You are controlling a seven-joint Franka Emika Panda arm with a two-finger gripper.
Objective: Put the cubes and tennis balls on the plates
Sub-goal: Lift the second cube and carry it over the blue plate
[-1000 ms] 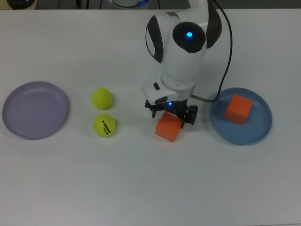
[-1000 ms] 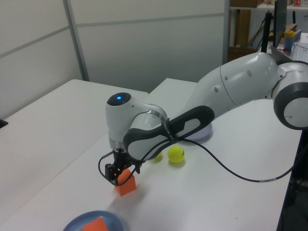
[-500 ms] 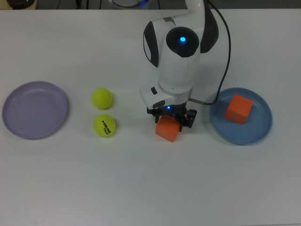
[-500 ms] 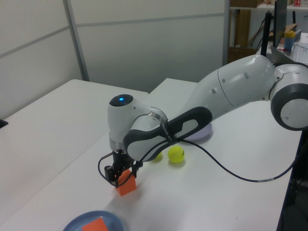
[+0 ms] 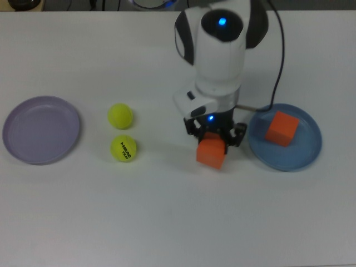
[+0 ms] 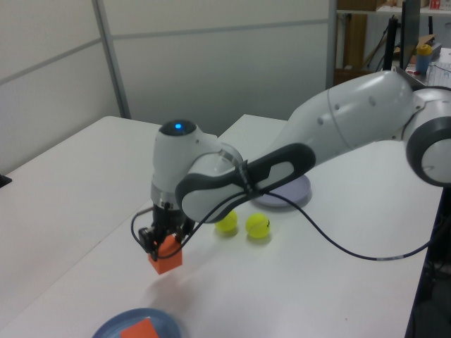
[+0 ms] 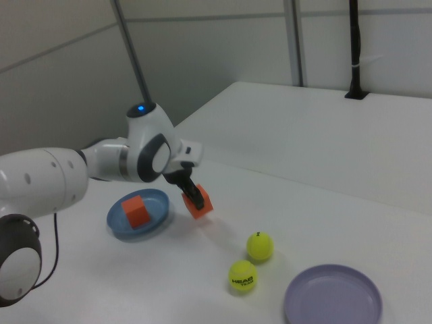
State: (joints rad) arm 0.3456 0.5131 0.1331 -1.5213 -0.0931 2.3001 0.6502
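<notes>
Orange cube (image 5: 211, 153) gripped and lifted: in the top view you see it pinched between the fingers of the gripper (image 5: 214, 146), which hangs from the white Panda arm (image 5: 218, 53) near the frame's centre. At three o'clock from it, close by but apart, lies the blue plate (image 5: 308, 153) with the second orange cube (image 5: 281, 128) resting on it. At nine o'clock sit two tennis balls, the plain one (image 5: 120, 115) just above the HEAD-lettered one (image 5: 123, 148), near each other but not touching. Farther out at nine o'clock, well apart, the lilac plate (image 5: 40, 129) lies on the white table (image 5: 167, 222).

In the left view you find the held cube (image 6: 165, 255) clear of the tabletop, clamped in the gripper (image 6: 159, 240). At six o'clock from it the blue plate (image 6: 165, 320) shows at the bottom edge, carrying its cube (image 6: 139, 330). The two balls (image 6: 226, 222) (image 6: 258, 225) lie at about two o'clock, with the lilac plate (image 6: 292, 195) behind them, partly hidden by the arm.

In the right view the gripper (image 7: 193, 194) holds the cube (image 7: 200, 204) tilted in the air, at three o'clock from the blue plate (image 7: 156, 206) and its cube (image 7: 135, 212). The balls (image 7: 260, 246) (image 7: 243, 276) lie at about five o'clock, the lilac plate (image 7: 333, 295) beyond them.
</notes>
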